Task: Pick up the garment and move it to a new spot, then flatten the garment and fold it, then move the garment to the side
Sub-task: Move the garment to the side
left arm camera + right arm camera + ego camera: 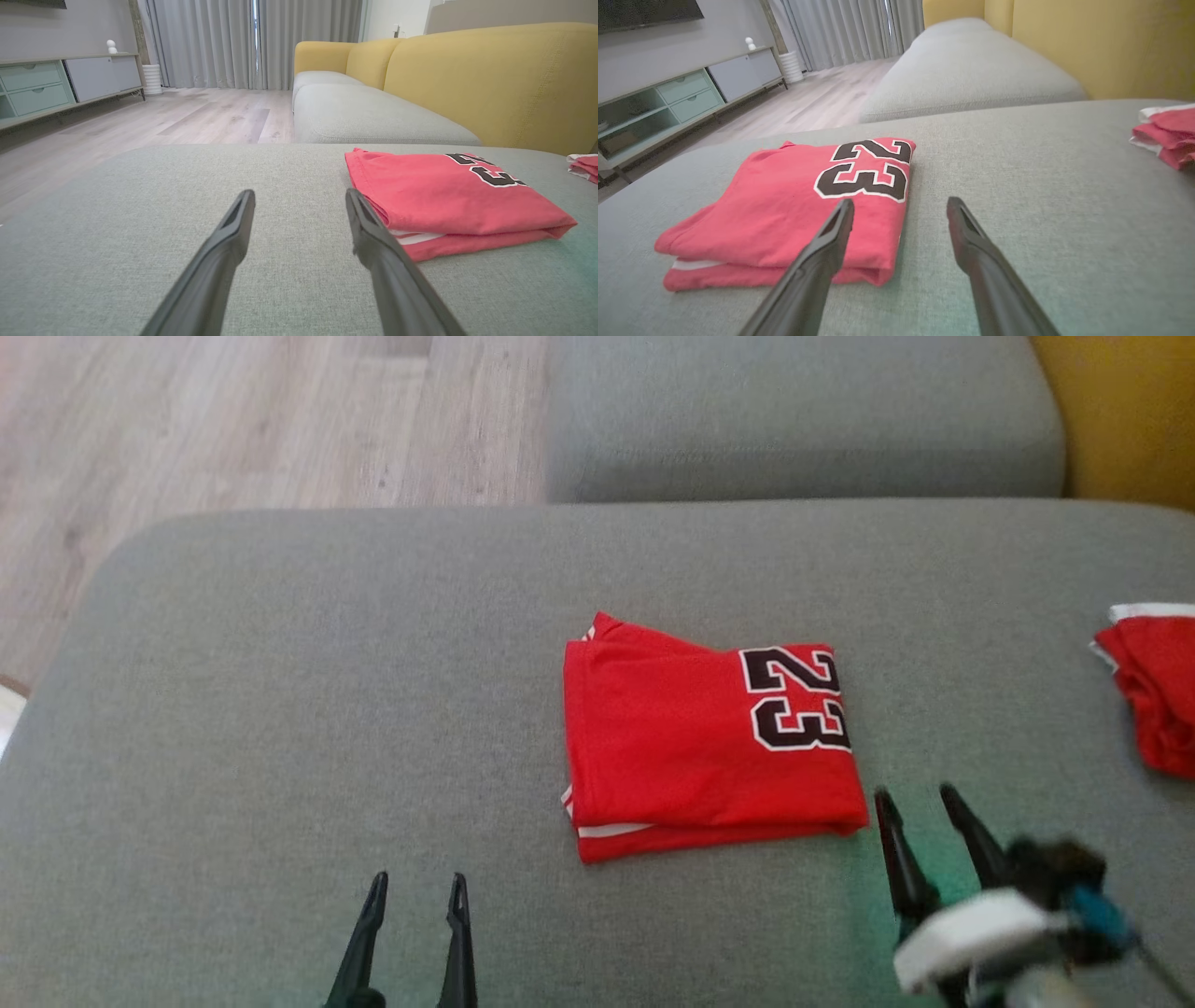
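Note:
The garment point(691, 747) is a red jersey with a black "23", folded into a neat rectangle near the middle of the grey sofa cushion point(280, 709). My left gripper point(417, 889) stands open at the lower left, well short of the garment point(444, 196), with nothing between its fingers. Just off the garment's near right corner, my right gripper point(915, 795) is open and empty; in the right wrist view its left finger overlaps the folded edge of the garment point(784, 210).
A second red and white folded cloth point(1158, 691) lies at the cushion's right edge. Another grey seat cushion point(794, 420) and a yellow sofa back point(490, 79) lie beyond. Wooden floor point(233, 420) is at the far left, with a low cabinet point(46, 88) along the wall.

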